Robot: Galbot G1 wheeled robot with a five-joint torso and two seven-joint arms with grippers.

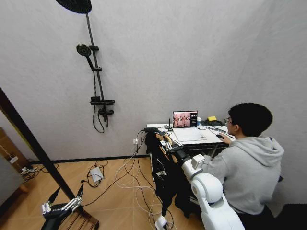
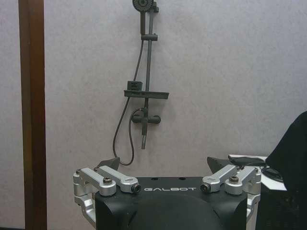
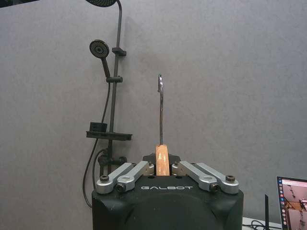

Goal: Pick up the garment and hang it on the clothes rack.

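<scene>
The pick-up looks done and the hanging is still to do. In the right wrist view the right gripper (image 3: pixel 162 168) has its fingers pinching the neck of the light wooden hanger (image 3: pixel 161 160), whose metal hook (image 3: pixel 160 108) stands upright above them against the bare wall. In the head view the same gripper (image 1: pixel 173 149) is raised in front of the robot, and the garment (image 1: pixel 165 179) hangs from it as a dark drape, just beside the tabletop (image 1: pixel 211 136) that carries an open laptop (image 1: pixel 185 125), clear of the floor as far as can be seen. The clothes rack (image 1: pixel 29 139) shows as a dark reddish post slanting at the robot's left, well apart from the garment, with a slatted shelf low by the left gripper (image 1: pixel 67 195). That gripper waits low, its fingers spread and holding nothing. Judging from this, the hook has not yet reached the rail, so the carry across and the hooking remain.
</scene>
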